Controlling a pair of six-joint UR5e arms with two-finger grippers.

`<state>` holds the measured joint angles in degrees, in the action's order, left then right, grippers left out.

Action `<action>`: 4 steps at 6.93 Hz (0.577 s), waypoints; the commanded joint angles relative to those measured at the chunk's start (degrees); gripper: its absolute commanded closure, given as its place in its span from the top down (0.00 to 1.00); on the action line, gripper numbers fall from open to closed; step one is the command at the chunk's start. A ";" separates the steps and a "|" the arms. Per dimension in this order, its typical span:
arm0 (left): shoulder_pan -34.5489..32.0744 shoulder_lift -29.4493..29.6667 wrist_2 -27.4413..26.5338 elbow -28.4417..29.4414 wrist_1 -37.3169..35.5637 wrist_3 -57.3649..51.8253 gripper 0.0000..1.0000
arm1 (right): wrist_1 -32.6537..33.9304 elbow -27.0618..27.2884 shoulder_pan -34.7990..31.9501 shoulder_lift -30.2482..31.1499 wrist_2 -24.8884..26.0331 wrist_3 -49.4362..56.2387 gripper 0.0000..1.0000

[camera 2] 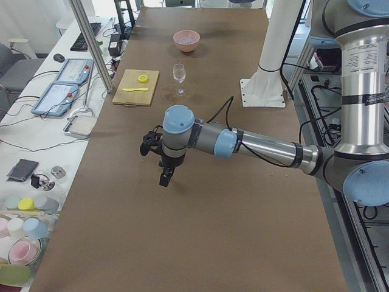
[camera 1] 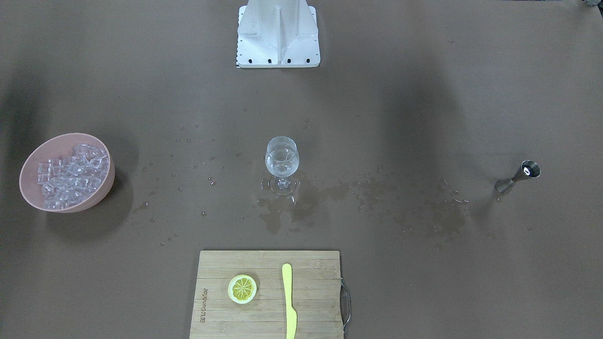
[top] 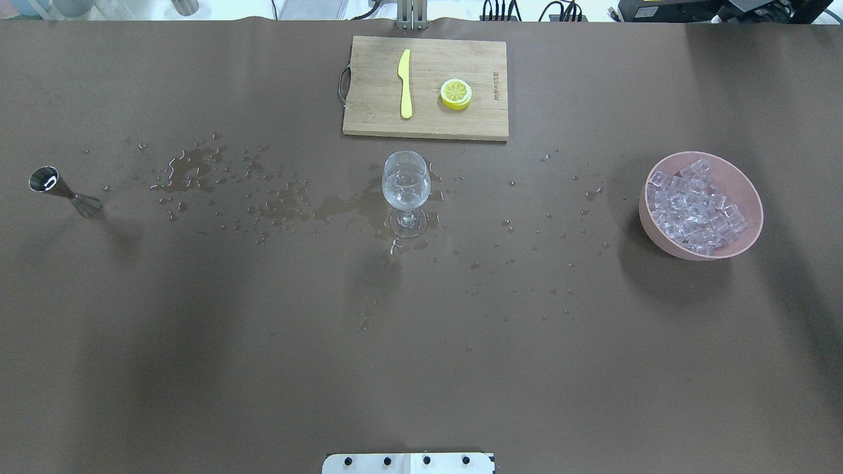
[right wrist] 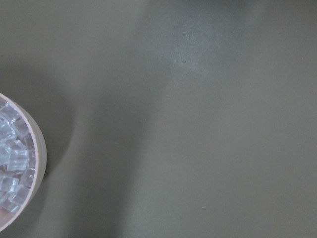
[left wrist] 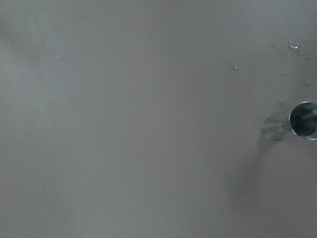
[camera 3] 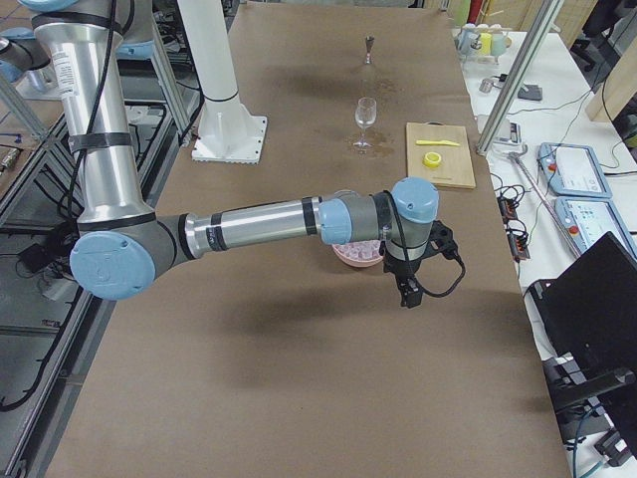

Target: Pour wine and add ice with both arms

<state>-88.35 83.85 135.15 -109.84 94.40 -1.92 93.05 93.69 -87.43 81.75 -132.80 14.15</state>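
Observation:
A clear wine glass [camera 1: 281,162] [top: 406,191] stands upright at the table's middle, with what looks like a little clear wine in its bowl. The ice [camera 1: 70,174] [top: 697,209], small clear cubes, fills a pink bowl [top: 751,224] [right wrist: 38,148] on my right side. A steel jigger [camera 1: 518,176] [top: 62,189] [left wrist: 303,120] stands on my left side. My left gripper [camera 2: 164,179] hangs above bare table near the jigger. My right gripper [camera 3: 406,297] hangs just beside the bowl. Both show only in the side views, so I cannot tell whether they are open or shut.
A wooden cutting board [top: 369,99] at the far edge carries a yellow knife [top: 405,82] and a lemon slice [top: 456,93]. Wet spill patches [top: 191,164] and drops spread around the glass. The white base block [camera 1: 278,35] stands at my edge.

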 commanded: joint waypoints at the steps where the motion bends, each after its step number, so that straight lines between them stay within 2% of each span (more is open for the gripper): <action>1: -0.16 -3.31 0.82 -1.34 3.48 -0.36 0.98 | 0.03 -0.08 0.06 0.08 -0.18 -0.09 1.00; 2: 0.02 -6.56 1.69 -0.30 13.60 0.33 0.98 | 0.03 -0.52 -0.02 -0.10 -0.44 -0.09 1.00; 4: 0.19 -9.22 2.75 5.84 30.50 16.77 0.98 | 0.03 -0.61 0.07 -0.10 -0.44 -0.09 1.00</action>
<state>-88.30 76.19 137.07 -107.39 114.89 5.73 93.07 93.16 -87.39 81.68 -133.21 14.06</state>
